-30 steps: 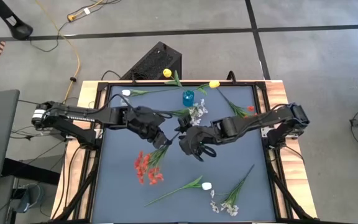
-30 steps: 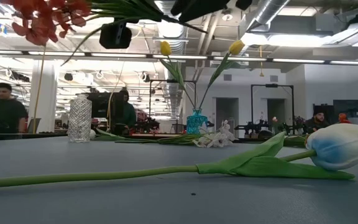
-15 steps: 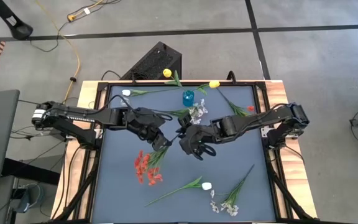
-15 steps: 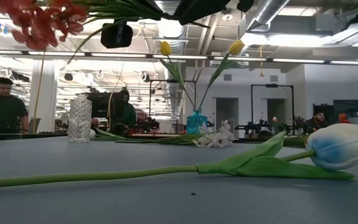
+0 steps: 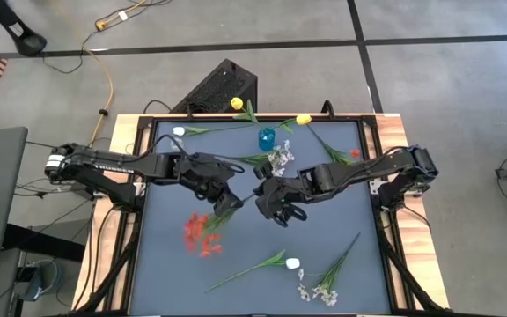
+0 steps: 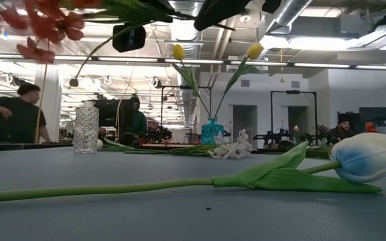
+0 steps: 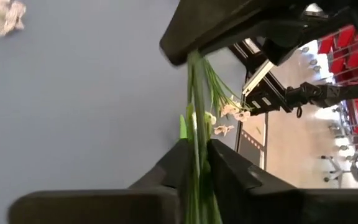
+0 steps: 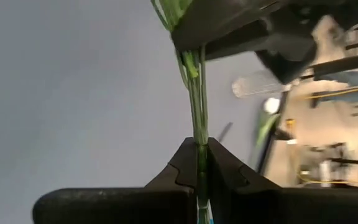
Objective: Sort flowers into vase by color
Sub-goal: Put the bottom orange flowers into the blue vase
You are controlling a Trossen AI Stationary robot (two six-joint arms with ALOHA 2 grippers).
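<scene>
Over the dark blue-grey table top (image 5: pixel 170 273) both black arms meet mid-table. The right gripper (image 5: pixel 262 197) is clenched on the thin green stem of the red blossom cluster flower (image 5: pixel 199 233), which hangs in the air above the mat. The left gripper (image 5: pixel 227 204) has the same stem between its fingers; I cannot tell whether it grips. At the far edge a small blue glass vase (image 5: pixel 266 138) holds two yellow bud flowers (image 6: pixel 179 51).
</scene>
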